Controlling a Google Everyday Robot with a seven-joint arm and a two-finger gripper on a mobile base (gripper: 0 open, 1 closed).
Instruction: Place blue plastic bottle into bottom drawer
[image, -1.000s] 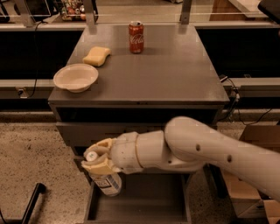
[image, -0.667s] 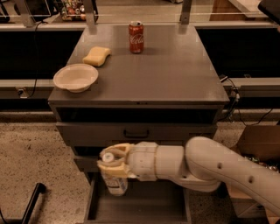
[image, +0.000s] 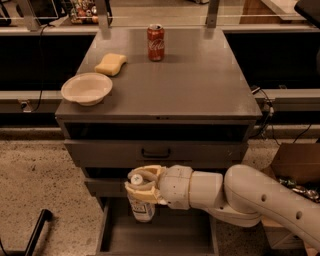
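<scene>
We see the tool (image: 140, 185) clamped around the top of the blue plastic bottle (image: 142, 211). The bottle is upright, with a white cap, a clear body and a pale label. It hangs over the back left of the open bottom drawer (image: 165, 236).

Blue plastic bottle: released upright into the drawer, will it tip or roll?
Probably tippy: the blue plastic bottle hangs upright, tall and narrow, from the gripper above the bottom drawer. Toppled, its round body likely rolls on the flat floor.
</scene>
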